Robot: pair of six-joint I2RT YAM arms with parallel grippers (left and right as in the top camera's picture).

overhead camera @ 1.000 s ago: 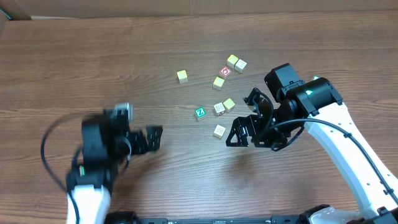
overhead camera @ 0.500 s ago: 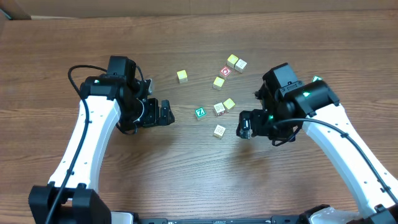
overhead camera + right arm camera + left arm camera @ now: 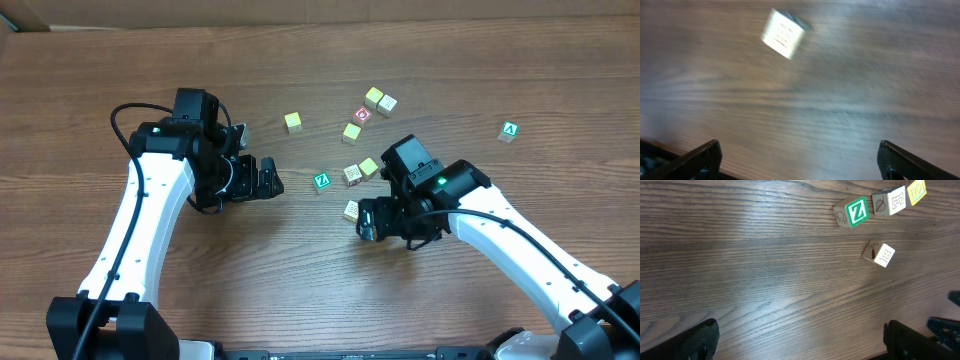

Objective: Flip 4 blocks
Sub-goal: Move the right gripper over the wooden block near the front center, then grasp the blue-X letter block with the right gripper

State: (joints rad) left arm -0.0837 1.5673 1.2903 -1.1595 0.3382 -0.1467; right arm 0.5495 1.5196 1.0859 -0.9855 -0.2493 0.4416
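The right end effector, fingers spread wide, hangs low just beside the nearest small pale wooden cube, probably lined up to take it first; the smeared wrist view leaves its print unreadable. The other pale wooden cubes lie scattered mid-way across the brown wood-grain tabletop, none gripped. The left end effector, likewise spread and empty, waits apart, near a green-faced "Z" cube.

Left arm: comes up from the near-left side, elbow bent, wrist turned towards the other arm.
Left gripper: jaws spread wide, nothing between them.
Right arm: reaches in from the near-right corner, forearm angled leftward.
Right gripper: jaws wide apart, holding nothing.
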